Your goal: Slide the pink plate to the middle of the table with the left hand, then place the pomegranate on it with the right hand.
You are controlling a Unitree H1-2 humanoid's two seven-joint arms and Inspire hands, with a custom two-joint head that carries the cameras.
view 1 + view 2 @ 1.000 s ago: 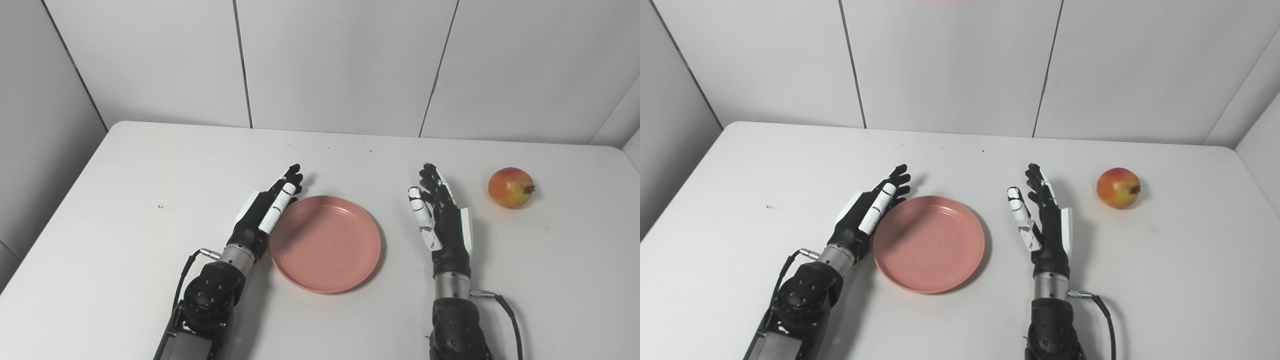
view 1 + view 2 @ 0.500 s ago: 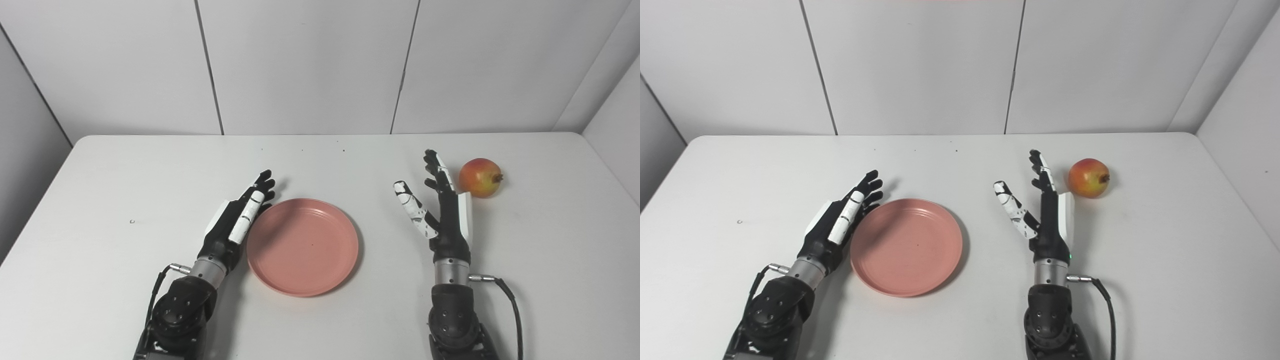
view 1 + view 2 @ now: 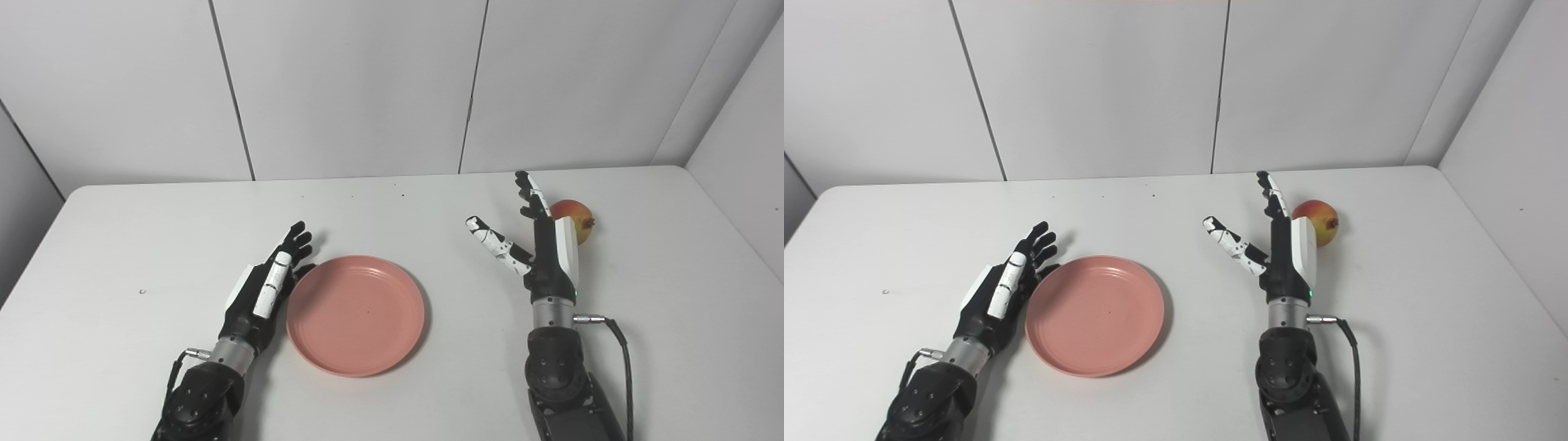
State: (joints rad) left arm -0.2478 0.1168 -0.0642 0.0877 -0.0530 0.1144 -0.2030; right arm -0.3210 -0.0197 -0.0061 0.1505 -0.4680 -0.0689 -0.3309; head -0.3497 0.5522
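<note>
A pink plate lies flat near the middle of the white table. My left hand rests open along the plate's left rim, fingers straight and pointing away from me. A red-yellow pomegranate sits at the back right, partly hidden behind my right hand. That hand is raised and open, thumb spread to the left, its back close to the fruit's left side. In the right eye view the pomegranate shows a bit more beside the right hand.
White panelled walls close the table at the back and on the right. A small dark speck lies on the tabletop far left. A cable loops from my right wrist.
The camera has swung right and the whole picture shifted. My right hand has moved forward and right, close beside the pomegranate, with its thumb spread wider. The left hand stays at the plate's rim.
</note>
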